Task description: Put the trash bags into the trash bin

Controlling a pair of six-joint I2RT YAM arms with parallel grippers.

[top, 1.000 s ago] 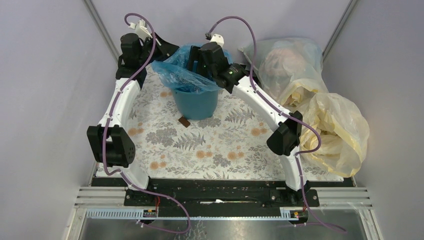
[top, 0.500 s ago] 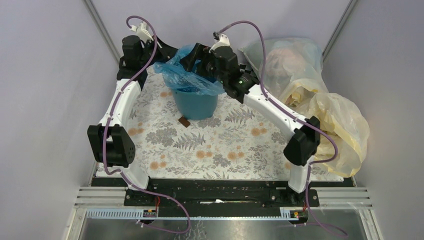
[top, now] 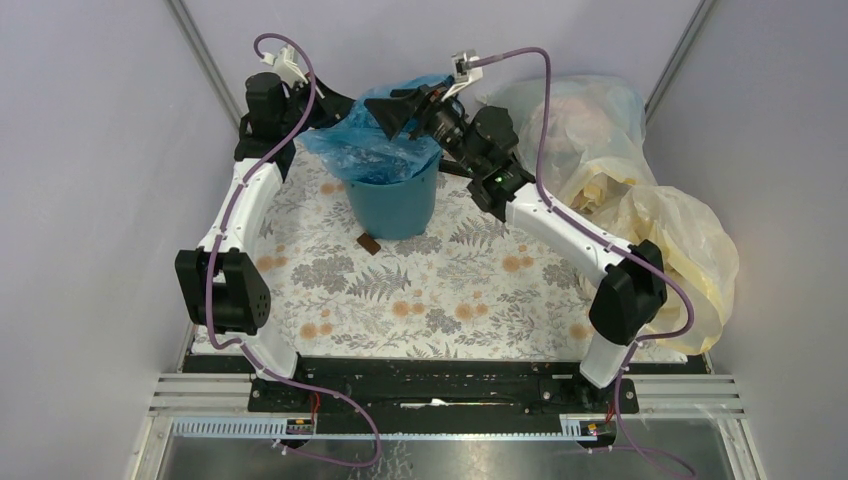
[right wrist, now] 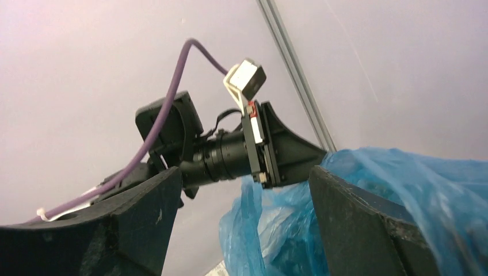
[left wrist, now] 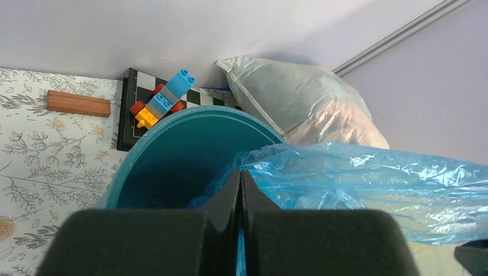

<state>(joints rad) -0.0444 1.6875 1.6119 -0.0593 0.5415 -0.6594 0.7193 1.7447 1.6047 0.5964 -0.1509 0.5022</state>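
**Top view:** The trash bag (top: pixel 365 150), thin crinkled blue film, billows over the mouth of the trash bin (top: pixel 395 210), a smooth, tapered teal bucket. The right gripper (top: pixel 397 112) hovers above it.

**Left wrist:** The left gripper (left wrist: pixel 240 178) is clamped on the film over the bin's rim. Treat it as your anchor.

**Right wrist:** The jaws gape, holding nothing. Take the loose edge and spread it outward, since slippery film will likely tear under a hard pull.

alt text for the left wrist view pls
The shut left hand pinches a crinkly blue trash bag draped across the open teal trash bin. Beyond the bin lie toy bricks on a checkered board, a wooden block and a pale stuffed bag.
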